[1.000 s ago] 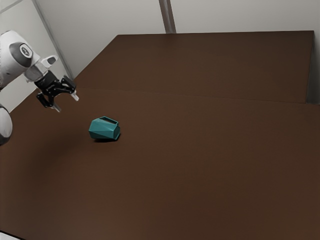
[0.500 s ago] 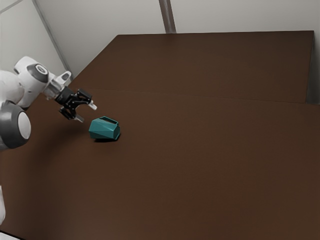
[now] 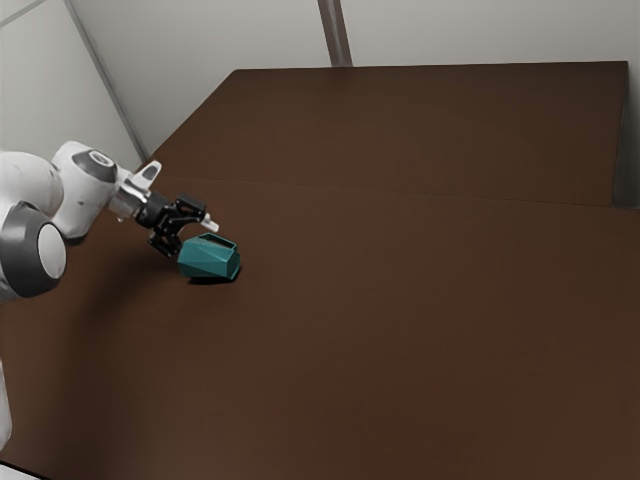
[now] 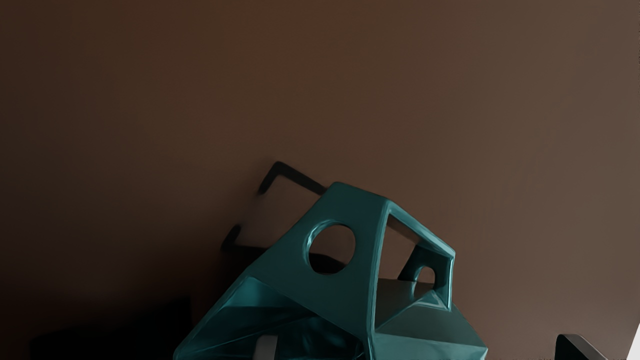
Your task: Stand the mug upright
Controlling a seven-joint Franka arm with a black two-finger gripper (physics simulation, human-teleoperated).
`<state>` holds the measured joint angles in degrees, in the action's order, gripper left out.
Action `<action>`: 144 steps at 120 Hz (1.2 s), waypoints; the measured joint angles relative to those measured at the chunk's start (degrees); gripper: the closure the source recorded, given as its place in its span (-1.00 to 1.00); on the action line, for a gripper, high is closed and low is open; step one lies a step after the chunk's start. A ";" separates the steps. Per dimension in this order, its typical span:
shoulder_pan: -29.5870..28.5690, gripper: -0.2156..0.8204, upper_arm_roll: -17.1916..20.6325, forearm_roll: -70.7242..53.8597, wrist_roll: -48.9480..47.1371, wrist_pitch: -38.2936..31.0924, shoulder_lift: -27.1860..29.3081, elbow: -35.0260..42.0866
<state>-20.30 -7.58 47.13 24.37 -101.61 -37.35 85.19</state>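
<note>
Mug (image 3: 209,259), one, lies tipped on one table (image 3: 400,350), two jaws spread, one apparently inside its mouth.

On the brown table (image 3: 400,320), the teal faceted mug (image 3: 208,262) lay tipped on its side. The black gripper (image 3: 193,240) reached close to it from the exterior view's left. A pale wall (image 3: 480,30) stood behind.

Gripper (image 3: 194,238) has come down & twd the ext. view's right, arm (image 3: 85,190) w/ it, from well apart to right by the mug (image 3: 208,260); one fingertip (image 4: 266,348) now poss. inside its mouth.
</note>
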 joint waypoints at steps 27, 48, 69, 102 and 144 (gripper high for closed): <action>0.00 0.15 0.03 0.28 1.09 -0.03 0.16 -0.11; 0.19 0.63 0.08 0.05 1.32 -0.13 0.44 -0.50; 0.26 0.83 1.73 -0.18 0.81 -0.30 0.69 -1.25; 1.06 0.93 4.56 -5.75 -0.93 -1.16 3.31 -1.40; 8.50 0.93 9.46 -33.23 -8.71 -8.42 18.89 10.51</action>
<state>-11.80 1.87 13.90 15.66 -110.03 -18.47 95.70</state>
